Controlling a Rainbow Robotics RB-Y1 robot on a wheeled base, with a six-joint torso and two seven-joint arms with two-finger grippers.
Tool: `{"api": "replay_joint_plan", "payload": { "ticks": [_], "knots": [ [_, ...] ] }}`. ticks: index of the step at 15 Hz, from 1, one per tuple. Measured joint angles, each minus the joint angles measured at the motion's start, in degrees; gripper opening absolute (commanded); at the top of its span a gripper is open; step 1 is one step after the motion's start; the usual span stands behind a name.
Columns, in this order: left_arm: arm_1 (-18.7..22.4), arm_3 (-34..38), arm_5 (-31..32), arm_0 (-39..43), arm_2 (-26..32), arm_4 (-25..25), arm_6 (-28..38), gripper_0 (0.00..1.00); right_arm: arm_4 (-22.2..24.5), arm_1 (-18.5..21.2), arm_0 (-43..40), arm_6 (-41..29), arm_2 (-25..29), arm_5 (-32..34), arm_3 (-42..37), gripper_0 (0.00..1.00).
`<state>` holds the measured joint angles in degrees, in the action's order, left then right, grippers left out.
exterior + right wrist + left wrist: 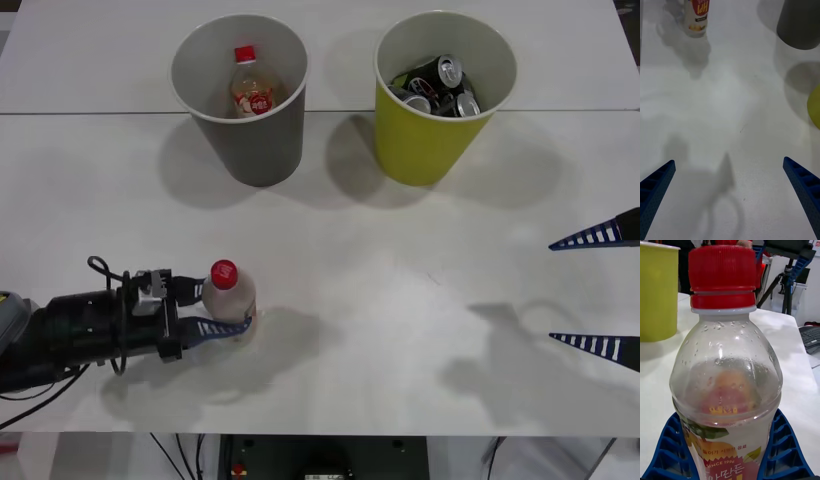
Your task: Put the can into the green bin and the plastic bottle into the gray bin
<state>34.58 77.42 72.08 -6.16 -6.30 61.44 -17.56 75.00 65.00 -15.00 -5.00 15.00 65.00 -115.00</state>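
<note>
Standing upright near the table's (420,330) front-left edge, the plastic bottle (228,296) is pointing its red cap (722,273) straight up, so its long axis is running vertically. The left gripper (222,310) is reaching in from the robot's left, and its blue ribbed fingers (784,450) are hugging the bottle's lower body on both sides, pressing at the labelled band below the shoulder. That looks like the right place to be holding: the body is widest and straightest there, whereas the sloped shoulder would be letting the pads slide.

Judging by the clear walls and the droplets clinging inside, the bottle is probably nearly empty, so it should be handling light. Thin plastic like this is likely giving a little under pressure, and the smooth label may be slippery, so a firm but moderate squeeze seems wise.

Farther back, the gray bin (245,120) is waiting well apart from the bottle, already holding another red-capped bottle (252,88). Beside it, the green bin (435,125) is carrying several cans (440,85). Over at the table's right edge, the right gripper (598,290) is hovering idle with its fingers spread wide apart, gripping nothing.
</note>
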Motion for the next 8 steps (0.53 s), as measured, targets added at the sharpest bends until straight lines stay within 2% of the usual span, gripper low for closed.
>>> {"api": "replay_joint_plan", "payload": {
  "ticks": [3, 8],
  "knots": [
    [5.4, 4.4, -0.4, 0.0, 1.3, 1.1, 10.6, 0.0, 0.0, 0.0, 0.0, 0.0, 0.0, 0.0, 0.0, 1.0],
    [17.3, 16.4, -0.6, 0.0, 5.5, 10.4, 33.0, 0.0, 0.0, 0.0, 0.0, 0.0, 0.0, 0.0, 0.0, 1.0]
  ]
}}
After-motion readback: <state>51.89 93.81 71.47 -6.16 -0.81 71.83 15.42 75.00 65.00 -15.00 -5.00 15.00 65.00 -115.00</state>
